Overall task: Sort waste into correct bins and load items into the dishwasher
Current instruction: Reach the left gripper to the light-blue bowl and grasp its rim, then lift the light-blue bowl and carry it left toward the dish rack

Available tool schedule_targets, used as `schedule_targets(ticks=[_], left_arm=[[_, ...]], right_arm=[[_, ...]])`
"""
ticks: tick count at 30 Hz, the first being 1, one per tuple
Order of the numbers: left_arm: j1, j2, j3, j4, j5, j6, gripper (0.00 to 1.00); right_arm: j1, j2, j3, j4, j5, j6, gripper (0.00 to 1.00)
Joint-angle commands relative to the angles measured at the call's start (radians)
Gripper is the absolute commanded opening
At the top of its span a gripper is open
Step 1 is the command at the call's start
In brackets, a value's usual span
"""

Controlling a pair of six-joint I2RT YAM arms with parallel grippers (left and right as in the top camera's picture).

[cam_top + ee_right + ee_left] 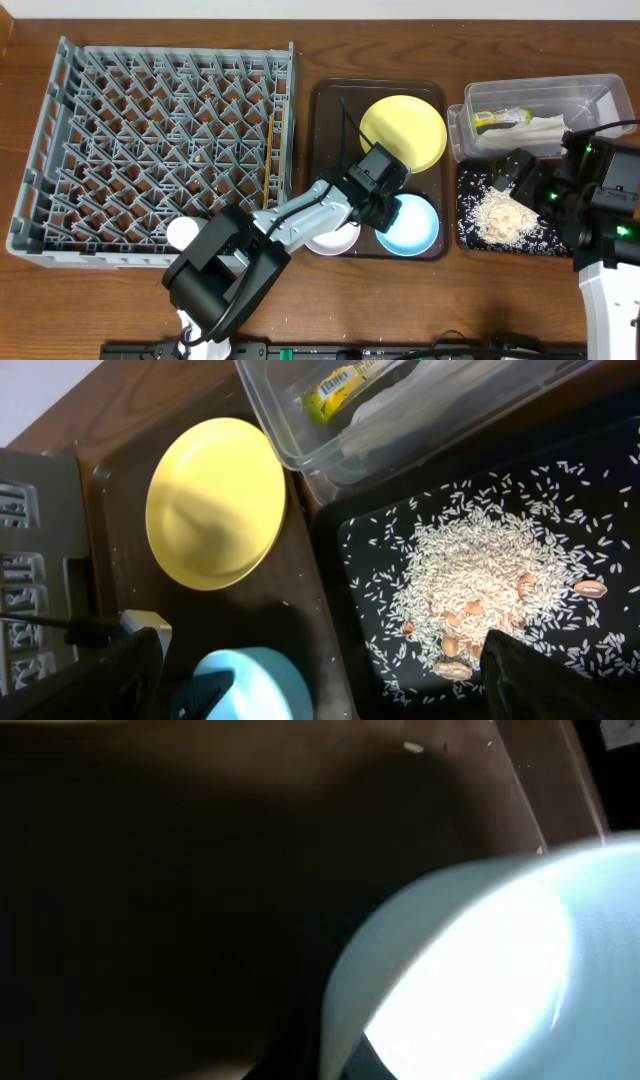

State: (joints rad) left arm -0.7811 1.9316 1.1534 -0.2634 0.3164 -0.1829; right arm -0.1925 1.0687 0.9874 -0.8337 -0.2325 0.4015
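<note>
Blue bowl (pixel 412 226) sits in the brown tray (pixel 328 110) on the counter (pixel 400 30), just beside the white bowl (pixel 335 238) — the left jaws are closed tight on its near-left rim. Right jaws stand wide open, empty, above the rice (pixel 505 212) in the black tray (pixel 470 238).

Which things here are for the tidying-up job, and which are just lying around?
For the job: rack, yellow plate, blue bowl, white bowl, clear tub, wrapper, napkin, black tray, rice.
Just lying around: brown tray.
</note>
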Motion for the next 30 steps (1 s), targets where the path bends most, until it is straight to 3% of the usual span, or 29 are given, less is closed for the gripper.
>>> schedule_targets(ticks=[1, 8, 12, 18, 24, 30], left_arm=[[-0.002, -0.009, 0.022, 0.005, 0.005, 0.006, 0.07], [0.004, -0.151, 0.068, -0.006, -0.006, 0.006, 0.08], [0.035, -0.280, 0.079, -0.048, -0.110, 0.006, 0.07], [0.133, -0.467, 0.079, -0.255, -0.620, 0.041, 0.07], [0.256, -0.518, 0.078, -0.377, -1.166, 0.120, 0.08], [0.332, -0.468, 0.076, -0.381, -1.386, 0.123, 0.07]], right_arm=[[-0.006, -0.001, 0.013, 0.000, -0.004, -0.006, 0.99], [-0.006, -0.001, 0.013, 0.000, -0.004, -0.006, 0.99], [-0.006, -0.001, 0.013, 0.000, -0.004, -0.006, 0.99], [-0.006, -0.001, 0.013, 0.000, -0.004, -0.006, 0.99], [-0.006, -0.001, 0.013, 0.000, -0.004, -0.006, 0.99], [-0.006, -0.001, 0.013, 0.000, -0.004, -0.006, 0.99]])
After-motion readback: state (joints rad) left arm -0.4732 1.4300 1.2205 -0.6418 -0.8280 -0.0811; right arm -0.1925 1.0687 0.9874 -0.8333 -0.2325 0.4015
